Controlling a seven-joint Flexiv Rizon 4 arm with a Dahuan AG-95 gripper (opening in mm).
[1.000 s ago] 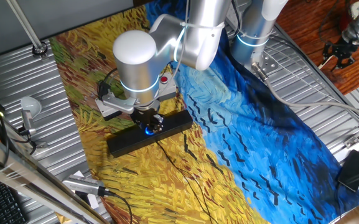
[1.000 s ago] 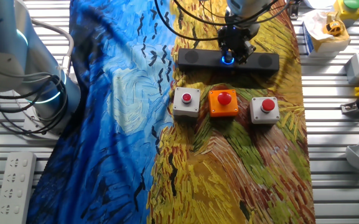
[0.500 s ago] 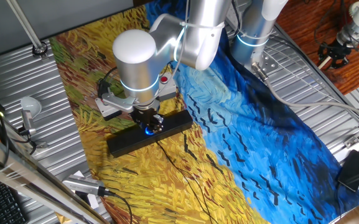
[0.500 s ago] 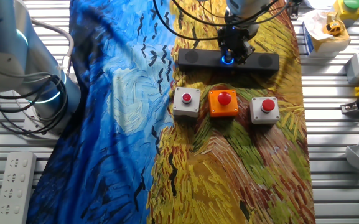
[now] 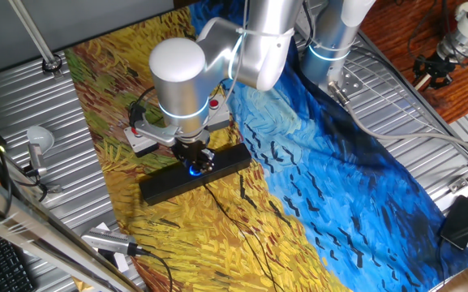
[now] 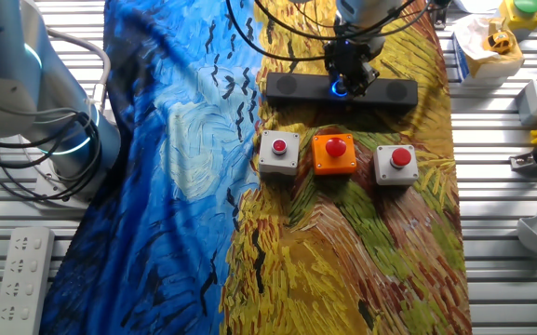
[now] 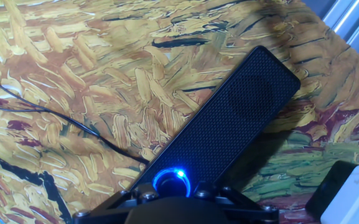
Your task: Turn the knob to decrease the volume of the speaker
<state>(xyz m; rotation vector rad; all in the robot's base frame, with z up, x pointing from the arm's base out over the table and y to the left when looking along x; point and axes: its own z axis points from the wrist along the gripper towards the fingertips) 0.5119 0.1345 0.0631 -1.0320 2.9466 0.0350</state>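
The speaker (image 5: 165, 185) is a long black bar lying on the painted cloth; it also shows in the other fixed view (image 6: 291, 86) and in the hand view (image 7: 241, 112). Its knob (image 7: 173, 182) glows with a blue ring at the bar's middle, also visible from both fixed views (image 5: 193, 169) (image 6: 340, 88). My gripper (image 5: 195, 161) points straight down onto the knob. In the hand view the dark fingers sit close on either side of the knob, shut on it (image 7: 173, 191). The knob's top is mostly hidden by the hand in the fixed views.
Two grey boxes with red buttons (image 6: 279, 152) (image 6: 397, 165) and an orange box (image 6: 334, 154) stand in a row just in front of the speaker. A thin black cable (image 5: 234, 215) runs from the speaker. A small black box (image 5: 461, 221) lies at the table edge.
The hand has turned slightly about its own axis while staying on the knob. The speaker has not moved.
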